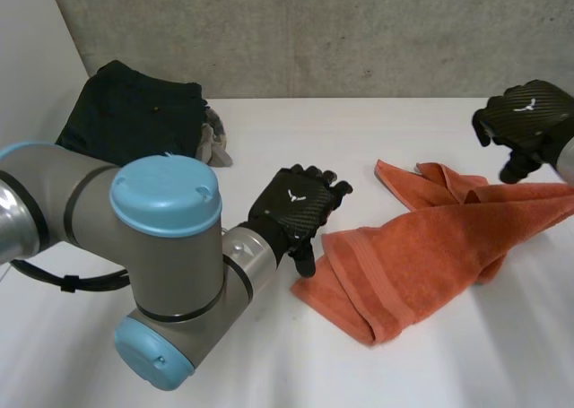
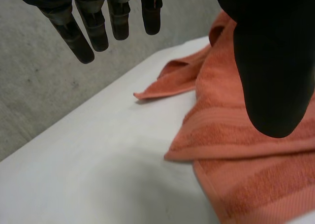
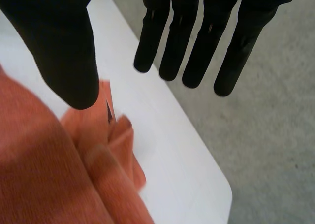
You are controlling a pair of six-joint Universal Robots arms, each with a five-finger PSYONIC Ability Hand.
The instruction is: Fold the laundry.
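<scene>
While L hand (image 1: 291, 212) & R hand (image 1: 529, 117) hover, L fingers straight & R fingers partly curled, by orange towel (image 1: 421, 256), dark clothes (image 1: 134, 117) sit apart.

Towel (image 1: 421, 247): orange terry cloth, soft nubbly pile, with a flatter woven band near the hem.
Table (image 1: 296, 148): white, smooth, matt.
Left hand (image 1: 291, 209): black shell with a carbon-weave pattern and a faint sheen.
Right hand (image 1: 529, 117): the same weave-patterned black shell.
Left arm (image 1: 54, 193): smooth grey casing, satin finish.
Cap (image 1: 166, 193): light blue, smooth, plastic-looking.
Dark clothes (image 1: 134, 112): matt cloth.
Wall (image 1: 314, 31): grey concrete, rough and mottled.
</scene>
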